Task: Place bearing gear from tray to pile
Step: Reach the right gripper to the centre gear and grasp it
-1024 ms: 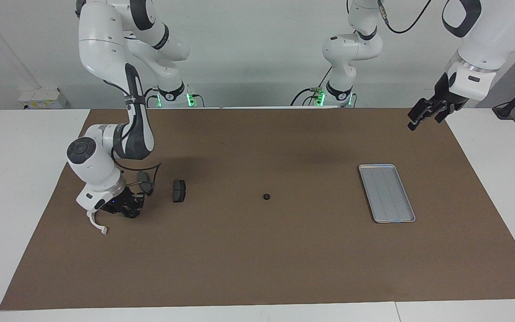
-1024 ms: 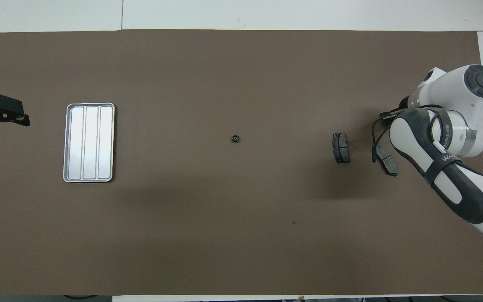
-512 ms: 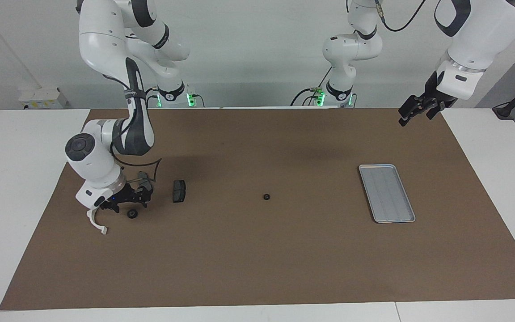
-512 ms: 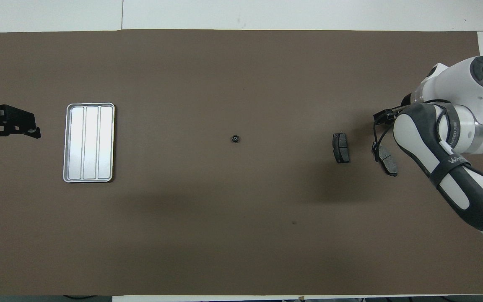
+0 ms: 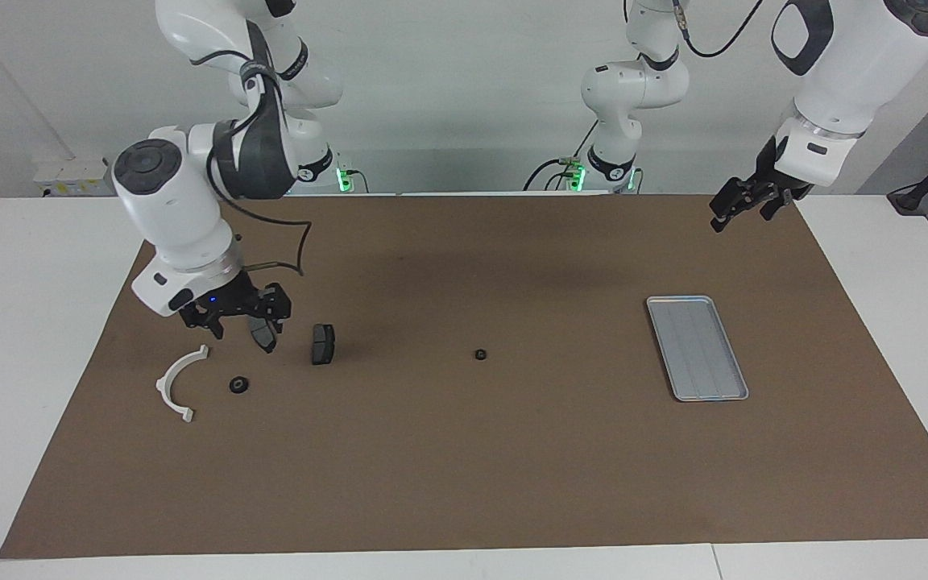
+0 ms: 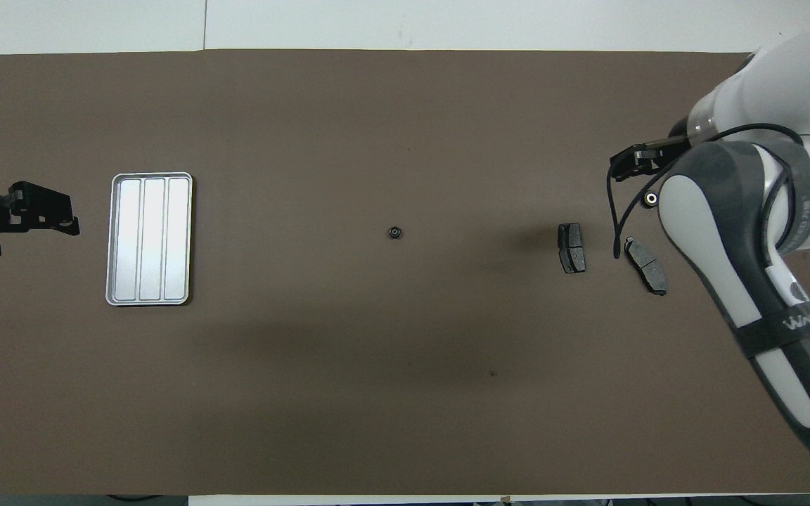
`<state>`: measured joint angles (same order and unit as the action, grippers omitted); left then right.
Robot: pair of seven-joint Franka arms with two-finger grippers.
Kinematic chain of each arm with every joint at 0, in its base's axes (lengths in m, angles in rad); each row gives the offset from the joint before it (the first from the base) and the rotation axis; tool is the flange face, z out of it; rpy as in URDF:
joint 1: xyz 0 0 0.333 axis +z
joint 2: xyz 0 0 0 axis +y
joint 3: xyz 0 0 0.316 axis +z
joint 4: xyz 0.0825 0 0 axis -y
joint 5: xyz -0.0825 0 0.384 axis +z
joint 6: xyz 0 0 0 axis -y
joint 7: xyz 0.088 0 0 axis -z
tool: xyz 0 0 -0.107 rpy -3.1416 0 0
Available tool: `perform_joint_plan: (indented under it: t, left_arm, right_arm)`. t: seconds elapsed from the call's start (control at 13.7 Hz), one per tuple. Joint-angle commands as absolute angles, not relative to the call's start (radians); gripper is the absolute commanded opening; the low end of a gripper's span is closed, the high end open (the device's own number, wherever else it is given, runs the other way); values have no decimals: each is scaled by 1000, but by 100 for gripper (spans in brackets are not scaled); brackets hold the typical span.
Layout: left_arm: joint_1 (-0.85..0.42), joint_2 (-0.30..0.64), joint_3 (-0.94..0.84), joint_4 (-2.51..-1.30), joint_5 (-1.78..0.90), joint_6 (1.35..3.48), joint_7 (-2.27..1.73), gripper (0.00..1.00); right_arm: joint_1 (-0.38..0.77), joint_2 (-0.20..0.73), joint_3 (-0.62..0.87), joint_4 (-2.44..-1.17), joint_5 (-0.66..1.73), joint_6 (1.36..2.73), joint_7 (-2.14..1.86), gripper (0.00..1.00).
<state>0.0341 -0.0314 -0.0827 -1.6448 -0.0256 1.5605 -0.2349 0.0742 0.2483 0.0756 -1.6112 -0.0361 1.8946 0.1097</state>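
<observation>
The bearing gear [image 5: 239,385] lies on the brown mat beside the white semicircular bracket [image 5: 176,385] of the pile; it also shows in the overhead view [image 6: 650,198]. Two dark brake pads [image 5: 322,344] [image 5: 264,337] lie a little nearer to the robots; they show in the overhead view too [image 6: 571,248] [image 6: 645,265]. My right gripper [image 5: 237,322] is open and empty, raised over the pile, clear of the gear. The silver tray [image 5: 697,347] [image 6: 150,239] holds nothing. My left gripper [image 5: 742,208] is open and waits in the air over the mat's edge beside the tray.
A second small dark round part [image 5: 481,354] [image 6: 394,232] lies alone mid-mat between pile and tray. In the overhead view the right arm [image 6: 742,232] hides the bracket. A black cable [image 5: 287,250] hangs from the right wrist. White table borders the mat.
My right gripper has let go of the bearing gear beside the bracket and risen off the mat, uncovering the bracket. My left gripper has drifted slightly toward the table's middle.
</observation>
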Motion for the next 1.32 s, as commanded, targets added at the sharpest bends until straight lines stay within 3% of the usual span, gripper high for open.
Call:
perform_joint_plan:
  t: [0.0,0.22,0.44,0.66,1.02,1.24]
  left_arm:
    - [25,-67,-75,-1686,-37,1586,-228,100]
    - [-8,-66,-68,-1684,-37,1589,-233,100]
    - [-9,-66,-69,-1686,-37,1586,-232,100]
    - [-9,-67,-67,-1687,-37,1588,-232,100]
    - [-8,-69,-69,-1681,-37,1585,-232,100]
    - [-8,-68,-71,-1681,-37,1580,-232,100]
  right_arm:
    - [185,281,77,-1549,-81,1870,257,100]
    - [342,320,74,-1513,-100,1839,446,100]
    - [415,408,78,-1433,-100,1847,586,100]
    - [449,481,78,-1421,-103,1933,658,100]
    - [512,658,77,-1235,-104,1959,735,100]
    - [526,683,80,-1238,-104,1987,741,100]
